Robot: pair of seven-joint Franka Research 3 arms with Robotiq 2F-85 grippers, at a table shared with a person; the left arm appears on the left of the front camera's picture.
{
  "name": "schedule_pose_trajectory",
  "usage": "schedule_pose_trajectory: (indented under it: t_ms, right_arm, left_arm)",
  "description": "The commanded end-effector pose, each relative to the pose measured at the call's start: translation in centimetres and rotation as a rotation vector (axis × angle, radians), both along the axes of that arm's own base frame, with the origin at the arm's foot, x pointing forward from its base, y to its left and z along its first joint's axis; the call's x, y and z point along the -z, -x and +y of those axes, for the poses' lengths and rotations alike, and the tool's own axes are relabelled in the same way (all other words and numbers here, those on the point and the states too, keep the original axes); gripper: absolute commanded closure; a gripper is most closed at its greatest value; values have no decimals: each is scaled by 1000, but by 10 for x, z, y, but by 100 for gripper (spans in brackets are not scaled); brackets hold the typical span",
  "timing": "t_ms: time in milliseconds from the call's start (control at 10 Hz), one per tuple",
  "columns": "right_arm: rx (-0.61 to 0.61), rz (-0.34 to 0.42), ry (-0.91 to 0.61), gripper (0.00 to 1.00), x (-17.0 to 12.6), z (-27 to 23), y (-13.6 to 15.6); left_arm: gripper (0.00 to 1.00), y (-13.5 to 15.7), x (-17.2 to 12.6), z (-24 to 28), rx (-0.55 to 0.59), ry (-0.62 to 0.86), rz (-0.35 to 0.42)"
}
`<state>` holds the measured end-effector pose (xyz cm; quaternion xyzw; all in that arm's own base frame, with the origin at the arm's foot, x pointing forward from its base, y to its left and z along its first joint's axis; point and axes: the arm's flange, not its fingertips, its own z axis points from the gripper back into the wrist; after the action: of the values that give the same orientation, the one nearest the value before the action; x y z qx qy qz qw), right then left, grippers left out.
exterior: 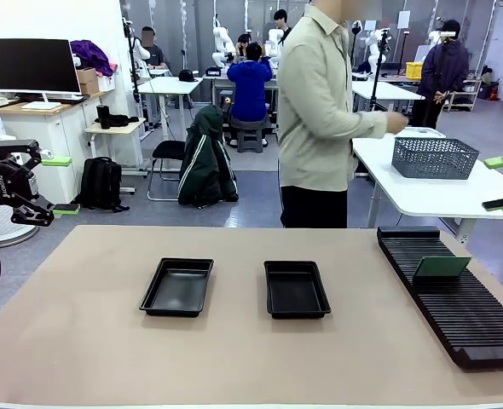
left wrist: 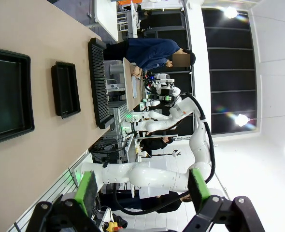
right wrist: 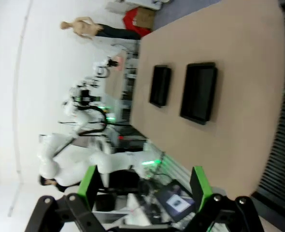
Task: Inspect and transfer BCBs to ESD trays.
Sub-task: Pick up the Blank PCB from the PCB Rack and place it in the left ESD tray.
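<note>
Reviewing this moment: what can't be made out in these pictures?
Front view: grey mesh basket, contents hidden by its wall.
Front view: BCB, face pattern too small; lower edge hidden in the rack.
Front view: right gripper, partly cut off by the right edge.
Right wrist view: ESD trays blurred, no detail.

Blk left gripper [left wrist: 140, 189] w/ green pads [left wrist: 87, 191], bolted linkages; right gripper [right wrist: 145, 186] same. White rounded right arm [left wrist: 147, 176], blk cable [left wrist: 207, 140]. Person [exterior: 320, 85]: pale greenish shirt [exterior: 307, 141], prob. collared; dark trousers [exterior: 313, 207].
</note>
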<state>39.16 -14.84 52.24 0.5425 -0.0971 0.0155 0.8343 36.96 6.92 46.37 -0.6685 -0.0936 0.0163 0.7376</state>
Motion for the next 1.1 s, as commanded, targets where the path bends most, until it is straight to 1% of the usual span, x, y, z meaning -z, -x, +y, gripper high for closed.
schedule_pose_trajectory:
  t_ms: [0,100,200,400,500,700,800,1000]
  right_arm:
    - [-18,-99,181,0,-31,3,-3]
    - [-52,-147,247,0,-49,3,-8]
    - [-112,-214,337,0,-66,6,-13]
    - [-241,-333,547,0,-87,18,-19]
    - [-320,-408,616,0,-95,24,-20]
    - [-510,-560,772,0,-107,37,-18]
    - [-629,-620,853,0,-109,44,-17]
    - [-861,-682,980,0,-107,59,-15]
  left_arm:
    - [0,0,0,0,0,1,0]
    - [0,0,0,0,0,1,0]
    - [0,0,0,0,0,1,0]
    - [0,0,0,0,0,1,0]
    - [0,0,0,0,0,1,0]
    - [0,0,0,0,0,1,0]
    - [0,0,0,0,0,1,0]
    - [0,0,0,0,0,1,0]
